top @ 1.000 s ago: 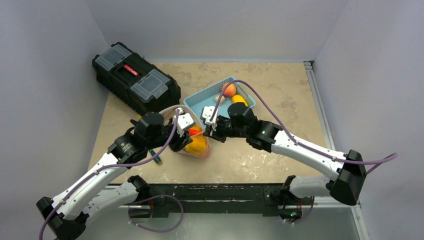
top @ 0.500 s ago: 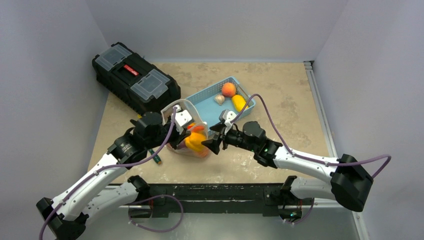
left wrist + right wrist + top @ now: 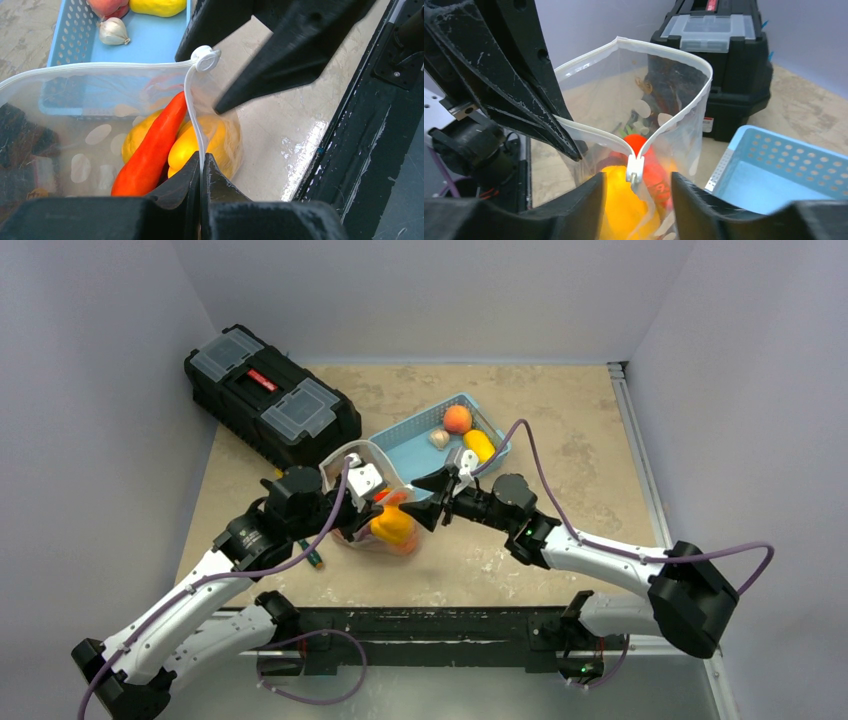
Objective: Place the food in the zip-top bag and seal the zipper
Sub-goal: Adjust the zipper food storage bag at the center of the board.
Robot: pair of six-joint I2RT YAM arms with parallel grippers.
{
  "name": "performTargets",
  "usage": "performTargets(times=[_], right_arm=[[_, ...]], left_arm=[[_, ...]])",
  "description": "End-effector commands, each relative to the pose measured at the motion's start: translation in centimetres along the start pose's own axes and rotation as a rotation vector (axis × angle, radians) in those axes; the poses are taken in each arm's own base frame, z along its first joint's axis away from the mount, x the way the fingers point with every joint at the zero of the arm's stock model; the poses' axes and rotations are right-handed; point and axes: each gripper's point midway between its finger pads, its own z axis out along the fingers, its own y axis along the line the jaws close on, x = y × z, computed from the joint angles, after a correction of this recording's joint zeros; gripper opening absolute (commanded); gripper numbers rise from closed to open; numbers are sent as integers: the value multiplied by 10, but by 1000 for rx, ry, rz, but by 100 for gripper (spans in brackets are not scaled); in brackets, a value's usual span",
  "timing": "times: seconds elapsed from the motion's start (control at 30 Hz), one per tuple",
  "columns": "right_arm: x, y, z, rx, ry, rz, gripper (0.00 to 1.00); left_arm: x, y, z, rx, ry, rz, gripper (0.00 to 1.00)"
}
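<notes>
Between the half-spread jaws of the right tool (image 3: 636, 184) sits the white slider (image 3: 634, 169) of the zipper (image 3: 659, 50). The jaws flank it without touching, so that tool holds nothing. Off to the side of the slider, the left tool (image 3: 201, 167) is clamped tight on the bag (image 3: 604, 90) at its edge strip, propping the mouth up and wide open. Beyond the left tool's tips, inside the bag, we see a red pepper (image 3: 150, 150) and yellow fruit (image 3: 187, 145). Past the right tool, the basket (image 3: 70, 35) holds a peach (image 3: 457, 419), garlic (image 3: 113, 31) and a yellow piece (image 3: 479, 445), so loading looks unfinished.

Our worry is that if the right tool closes and drags the slider now, the mouth would seal with food left out. An off-centre closing could nip film instead of the slider. A hard pull could strip the thin edge out of the left tool, letting the floppy bag slump onto the worktop (image 3: 560, 430) and spill.
</notes>
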Motion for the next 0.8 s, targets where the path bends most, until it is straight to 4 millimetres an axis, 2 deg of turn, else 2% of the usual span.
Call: performTargets(times=[0.0,0.1,0.13,0.17,0.23,0.3,0.4,0.5,0.63,0.77], right_arm=[[-32,9,14,-79,-80,-54,28],[-30,15,14,-119,-58,-80,0],[-31,17,13,-132,-57,-89,0],[-30,21,11,-155,-52,-99,0],[-30,27,8,-192,-38,-123,0],[-31,30,7,-219,-24,-158,0],[-32,31,4,-242,-1,-187,0],[-35,30,0,-255,-4,-195,0],[-33,28,-6,-284,11,-189,0],[-31,28,-11,-330,25,-182,0]], left_arm=[[-20,0,-3,8,-74,39,0],[-30,15,-9,-81,-78,21,1],[-34,22,-12,-125,-77,6,10],[-36,29,-15,-167,-70,0,26],[-48,31,-15,-170,-86,21,49],[-59,28,-10,-133,-106,50,62],[-75,23,-1,-75,-125,99,70],[-80,7,8,41,-129,165,79],[-77,-9,15,152,-137,230,86],[-61,-21,19,254,-85,257,87]])
